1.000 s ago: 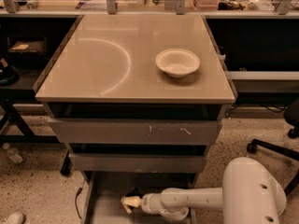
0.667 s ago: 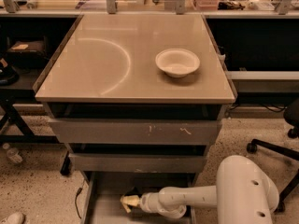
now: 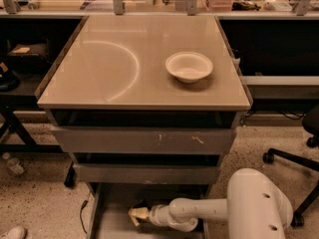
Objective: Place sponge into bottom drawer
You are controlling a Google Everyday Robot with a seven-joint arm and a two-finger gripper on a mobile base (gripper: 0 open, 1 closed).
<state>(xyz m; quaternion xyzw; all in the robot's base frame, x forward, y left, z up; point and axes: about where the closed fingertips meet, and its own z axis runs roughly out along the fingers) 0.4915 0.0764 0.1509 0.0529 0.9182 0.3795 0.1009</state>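
Arm (image 3: 259, 208): I see its big white housing at the bottom right, nearest the camera, with a slimmer white link reaching left from it, low down and roughly level.
Gripper (image 3: 137, 215): at the left end of that link, inside the bottom drawer and low over its floor, a little left of the middle. I cannot tell how far open it is, nor whether it has hold of anything.
Sponge: I cannot make it out from this view, so I cannot say where it is.
Bottom drawer (image 3: 112, 218): pulled out toward me, a shallow grey tray with a thin rail along its left side; the arm hides much of its right half.
Floor (image 3: 40, 198): speckled, with a small bottle (image 3: 12, 164) lying off to the left beside a dark table leg.
Middle drawer (image 3: 144, 174): flat grey front, just above the open tray.
Top drawer (image 3: 144, 141): wider grey front with a few pale scuffs right of centre, sitting under the tabletop.
Tabletop (image 3: 99, 78): smooth beige, with a curved streak of reflected light across its left half.
Bowl (image 3: 189, 66): white, upright, on the right half of the tabletop, well apart from the gripper.
Chair base (image 3: 294, 158): dark legs and a caster on the floor at the right edge.
Back shelf (image 3: 159, 4): cluttered, too blurred for me to name what is on it.
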